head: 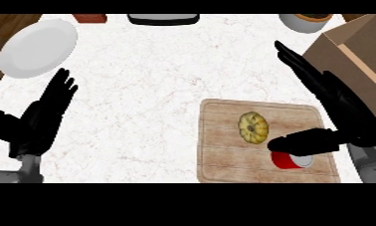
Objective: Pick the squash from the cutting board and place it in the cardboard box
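Observation:
A small yellow squash (253, 127) lies near the middle of the wooden cutting board (220, 160) at the lower right. My right hand (330, 100) hangs over the board's right side, fingers straight and pointing up-left, thumb stretched toward the squash without touching it. The cardboard box (352, 53) stands at the right edge, partly behind that hand. My left hand (46, 113) rests open at the lower left, fingers up.
A red can (290, 161) stands on the board just below my right thumb. A white plate (37, 48) sits at the upper left. Along the far edge are a brown block (89, 18), a dark tray (163, 19) and a pot (307, 22).

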